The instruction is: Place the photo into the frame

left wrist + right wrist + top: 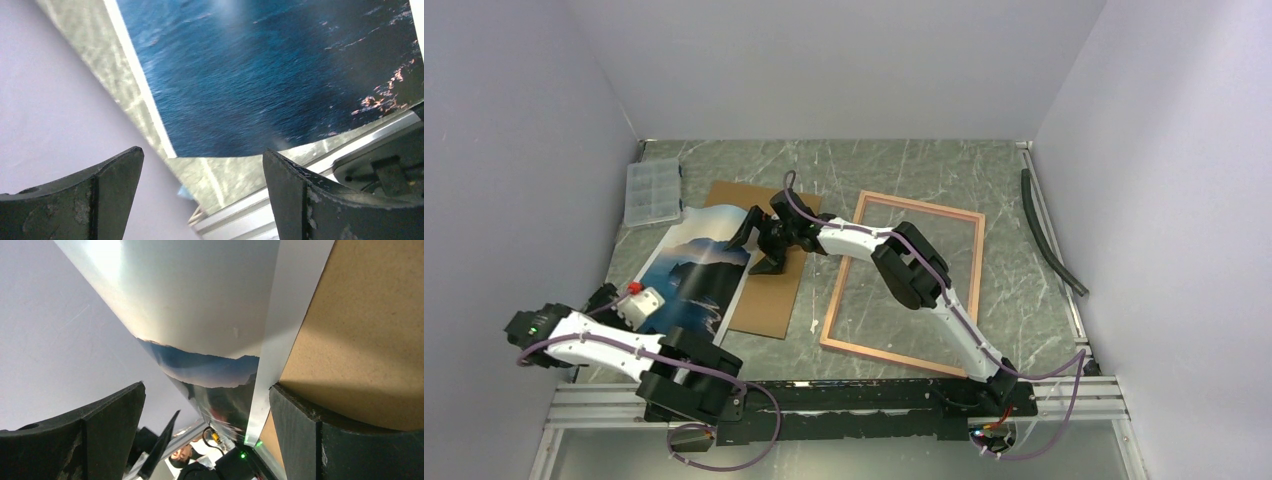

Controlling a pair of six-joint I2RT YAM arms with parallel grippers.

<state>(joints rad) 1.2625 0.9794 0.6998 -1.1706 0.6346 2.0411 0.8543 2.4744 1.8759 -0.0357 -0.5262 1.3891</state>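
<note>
Clear plastic box (652, 192) sits far left; its insides are too small to tell. The left gripper (202, 165) is wide open, holding nothing, with a corner of the photo (694, 270) just ahead of it. The right gripper (756, 245) is open too, empty, over the photo's edge by the brown board (769, 300). The frame (924, 203) lies to its right.

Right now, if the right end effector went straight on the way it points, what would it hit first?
The right end effector would most likely meet the photo, which fills the gap between its open fingers. The brown backing board sits just beside that line; depth is unclear.
</note>
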